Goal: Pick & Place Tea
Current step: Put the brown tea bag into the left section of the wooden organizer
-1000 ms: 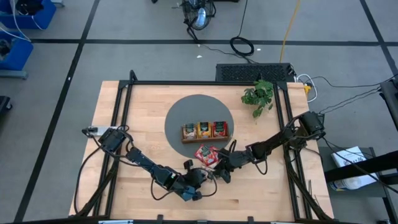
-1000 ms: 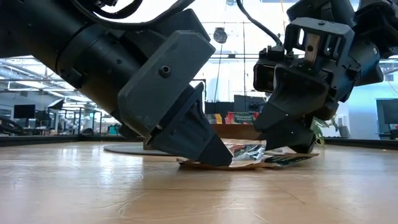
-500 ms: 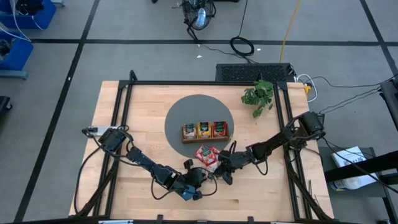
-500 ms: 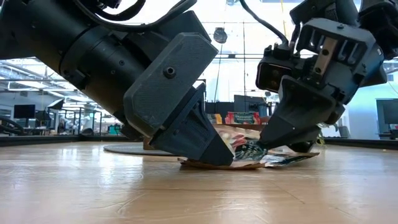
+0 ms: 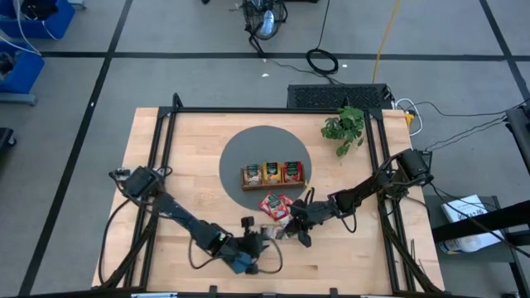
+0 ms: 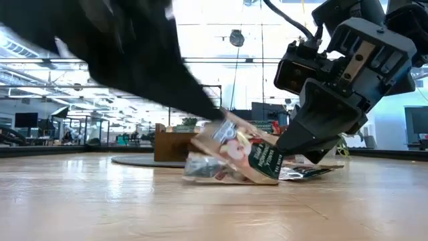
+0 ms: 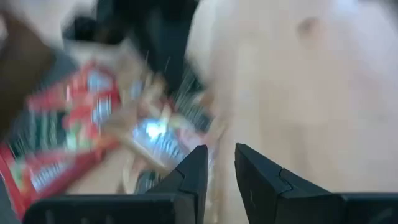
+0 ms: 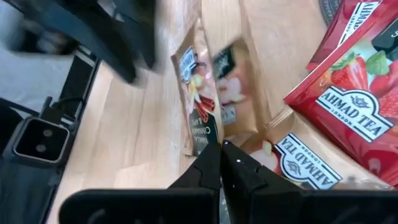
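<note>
**Right claw clamped at the sachet pile**

The right claw [image 5: 291, 225] sits low at the front of the desk [image 5: 166, 165], its fingers pressed together in the right wrist view, their tips on the edge of a brown sachet [image 8: 199, 118] that stands tilted on its side. Whether the tips actually pinch that sachet or only touch it is hard to say. Red sachets [image 8: 354, 81] lie flat just beside it.

In the low view the brown sachet [image 6: 244, 150] leans up off the desk, with other sachets flat under and behind it.

The left claw [image 5: 252, 248] is nearer the front edge of the desk, just beside the pile [image 5: 276, 205]. Its fingers stand slightly apart in the left wrist view, with nothing between them; the blurred sachets [image 7: 81, 124] lie ahead of it.

Behind the pile, on a grey round mat [image 5: 265, 145], the tray [image 5: 273, 174] holds sachets in all three compartments. A plant [image 5: 345, 126] stands at the desk's far right.
</note>
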